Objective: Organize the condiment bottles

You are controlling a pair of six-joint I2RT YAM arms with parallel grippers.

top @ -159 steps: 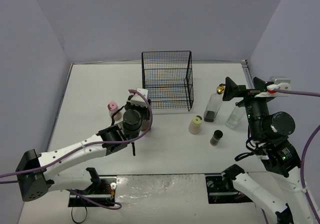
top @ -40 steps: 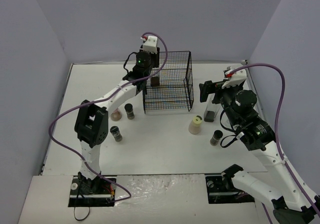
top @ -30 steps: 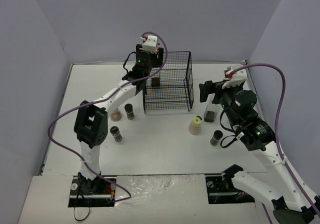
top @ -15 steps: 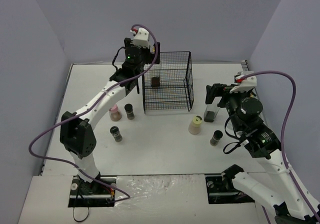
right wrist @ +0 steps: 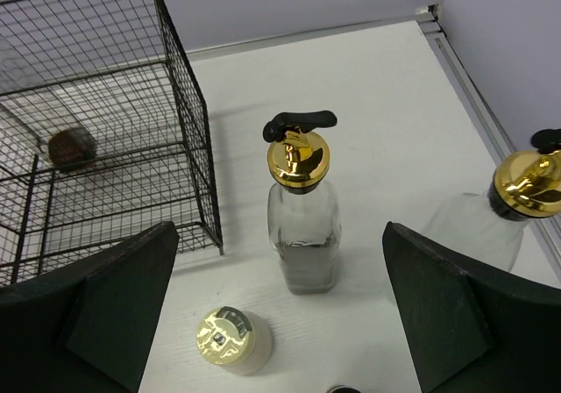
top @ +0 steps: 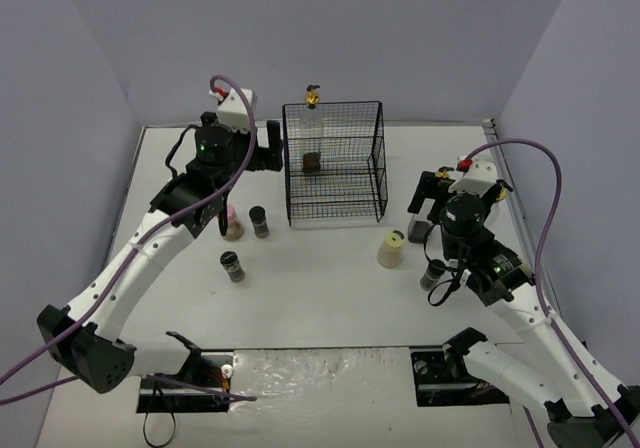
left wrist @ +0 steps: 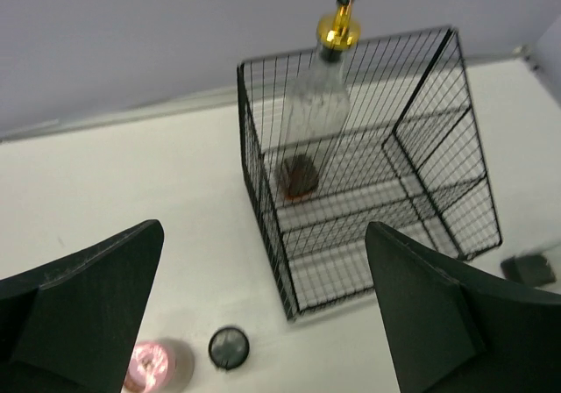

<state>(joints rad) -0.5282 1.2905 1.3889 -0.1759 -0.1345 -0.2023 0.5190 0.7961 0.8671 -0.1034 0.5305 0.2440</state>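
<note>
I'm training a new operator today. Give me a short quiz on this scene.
1. True or false: the left gripper is shut on a bottle.
2. The tall bottle in the left wrist view stands: A inside the wire rack, B left of it, C lying on its side.
3. Fill in: the squat jar in the right wrist view has a ___ cap.
Key: 1 false; 2 A; 3 cream-yellow.

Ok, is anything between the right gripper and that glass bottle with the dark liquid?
Nothing visible. The bottle stands centred ahead of the open right gripper. A cream-capped jar sits nearer, off to the left, and a second bottle stands off to the right.
</note>
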